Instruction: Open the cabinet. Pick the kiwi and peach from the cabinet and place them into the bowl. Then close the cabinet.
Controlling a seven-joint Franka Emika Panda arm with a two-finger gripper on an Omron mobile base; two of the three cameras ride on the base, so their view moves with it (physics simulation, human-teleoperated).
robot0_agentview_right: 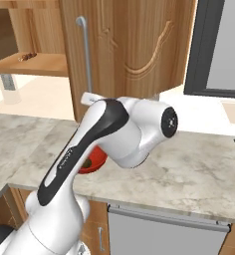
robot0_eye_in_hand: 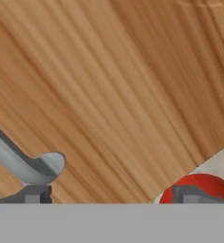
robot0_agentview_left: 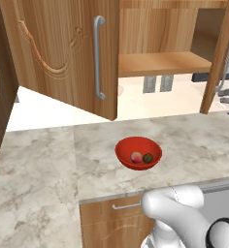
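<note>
- The left base view showed the cabinet [robot0_agentview_left: 63,48] open, its carved wooden doors swung out, and the glossy red bowl [robot0_agentview_left: 138,152] on the marble counter [robot0_agentview_left: 194,140] holding the pinkish peach [robot0_agentview_left: 136,157] beside the dark kiwi [robot0_agentview_left: 148,158].
- The right base view hid most of the bowl behind the white arm [robot0_agentview_right: 114,134].
- In the hand view the gripper [robot0_eye_in_hand: 111,194] stood spread wide and empty, close against a grained door panel, near the rounded end of a silver bar handle [robot0_eye_in_hand: 23,163].

The cabinet [robot0_agentview_left: 63,48] is warm streaked wood with paler carved curves and silver bar handles [robot0_agentview_left: 99,57]. The bowl [robot0_agentview_left: 138,153] is glossy red, holding a pinkish peach [robot0_agentview_left: 136,157] and a dark, perhaps brownish-green, kiwi [robot0_agentview_left: 148,158]. The worktop [robot0_agentview_left: 43,160] is beige-grey marble.
</note>
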